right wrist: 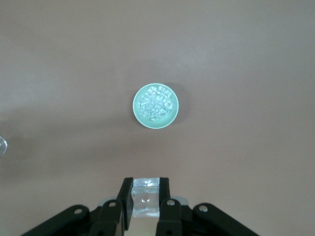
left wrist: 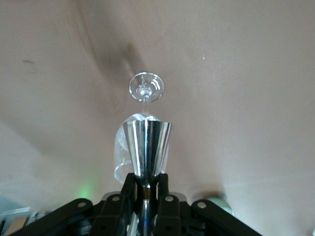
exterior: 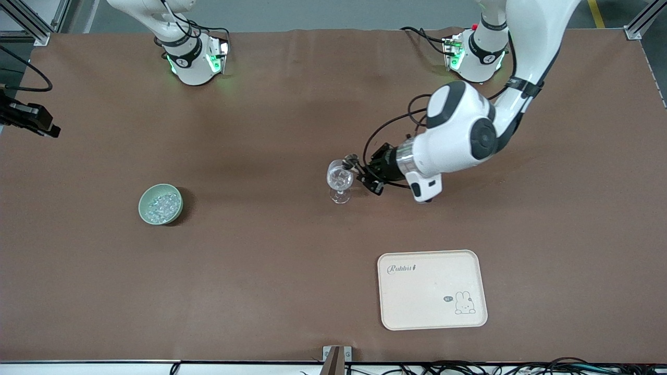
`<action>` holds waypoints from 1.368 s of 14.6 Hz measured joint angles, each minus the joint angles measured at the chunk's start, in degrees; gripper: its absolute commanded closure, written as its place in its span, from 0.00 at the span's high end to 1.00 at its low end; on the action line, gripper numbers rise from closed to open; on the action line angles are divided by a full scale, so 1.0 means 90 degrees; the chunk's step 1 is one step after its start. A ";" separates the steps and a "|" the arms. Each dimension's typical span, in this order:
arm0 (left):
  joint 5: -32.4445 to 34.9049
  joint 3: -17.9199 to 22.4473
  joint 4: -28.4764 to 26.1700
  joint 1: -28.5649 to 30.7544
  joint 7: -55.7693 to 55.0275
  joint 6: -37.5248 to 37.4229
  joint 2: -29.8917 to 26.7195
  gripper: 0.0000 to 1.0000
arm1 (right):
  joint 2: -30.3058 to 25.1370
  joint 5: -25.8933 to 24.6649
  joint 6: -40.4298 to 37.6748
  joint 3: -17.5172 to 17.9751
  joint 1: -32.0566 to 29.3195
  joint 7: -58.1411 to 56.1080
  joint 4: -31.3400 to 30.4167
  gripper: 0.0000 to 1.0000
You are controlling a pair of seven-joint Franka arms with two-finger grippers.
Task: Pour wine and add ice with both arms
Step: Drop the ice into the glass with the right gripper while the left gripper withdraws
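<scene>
A clear stemmed glass (exterior: 340, 181) stands upright mid-table. My left gripper (exterior: 365, 174) is beside its rim, shut on the stem of a silver metal jigger (left wrist: 146, 142) whose cone tips over the glass (left wrist: 146, 87). The wine is out of view. My right gripper (right wrist: 145, 184) hangs high over the table, at the edge of the front view, shut on a clear ice cube (right wrist: 145, 199). Below it a pale green bowl (right wrist: 135, 105) holds the ice (right wrist: 156, 104). That bowl (exterior: 141, 205) of ice (exterior: 161, 204) sits toward the right arm's end of the table.
A cream tray (exterior: 432, 289) with a rabbit print lies nearer the front camera than the glass, toward the left arm's end. My right gripper (exterior: 28, 119) juts in at the right arm's end of the table. Brown cloth covers the table.
</scene>
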 measured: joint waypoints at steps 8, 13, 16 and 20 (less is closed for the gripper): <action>-0.2941 0.2202 -0.0268 0.0034 0.1512 -0.0563 -0.0407 0.01 | 0.0216 0.0057 0.0407 0.0126 0.2265 0.3015 -0.0025 0.00; -0.4667 0.3067 -0.0080 0.0047 0.2652 -0.0503 0.0396 0.01 | 0.0964 0.0320 0.1377 0.0155 0.3928 0.5127 -0.0068 0.00; -0.5822 0.3220 0.0249 0.0006 0.2927 -0.0298 0.1148 0.02 | 0.1583 0.0323 0.2059 0.0151 0.4542 0.5912 0.0057 0.00; -0.6253 0.3228 0.1212 -0.0162 0.2982 0.0335 0.2186 0.04 | 0.2662 0.0323 0.2625 0.0134 0.4948 0.6650 0.0766 0.00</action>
